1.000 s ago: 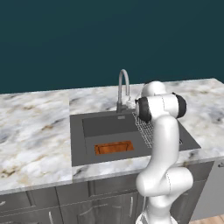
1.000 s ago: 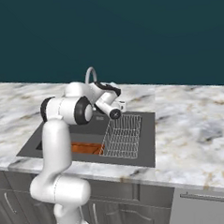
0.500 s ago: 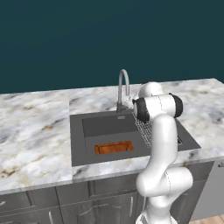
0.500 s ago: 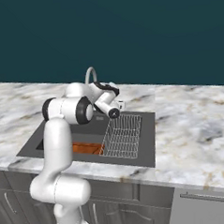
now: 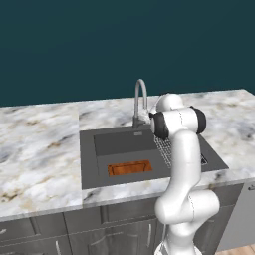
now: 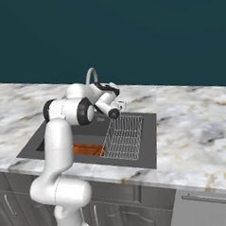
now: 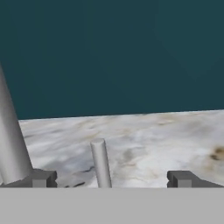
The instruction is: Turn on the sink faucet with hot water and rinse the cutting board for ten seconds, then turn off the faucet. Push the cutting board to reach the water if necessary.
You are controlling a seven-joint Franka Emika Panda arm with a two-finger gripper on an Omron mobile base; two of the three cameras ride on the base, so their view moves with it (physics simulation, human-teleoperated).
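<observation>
The sink faucet (image 5: 140,101) stands at the back rim of the sink (image 5: 97,164), its arched spout over the basin. No water is in view. The cutting board (image 5: 130,168) lies flat on the basin floor near the front wall, well forward of the spout. My gripper (image 6: 102,87) hovers just right of the faucet (image 6: 90,76) and is open. In the hand view the faucet's stem (image 7: 11,148) rises at the left, and its slim grey lever (image 7: 100,162) stands between my spread fingertips (image 7: 41,178), touching neither. The gripper (image 7: 111,179) holds nothing.
A wire dish rack (image 6: 123,138) fills the right part of the basin, next to the cutting board (image 6: 86,148). Marbled counter (image 5: 40,149) runs on both sides, a teal wall behind. My own elbow hides part of the rack in the left base view.
The arm has edged slightly toward the faucet. The jaws have stayed open and the cutting board has not moved.
</observation>
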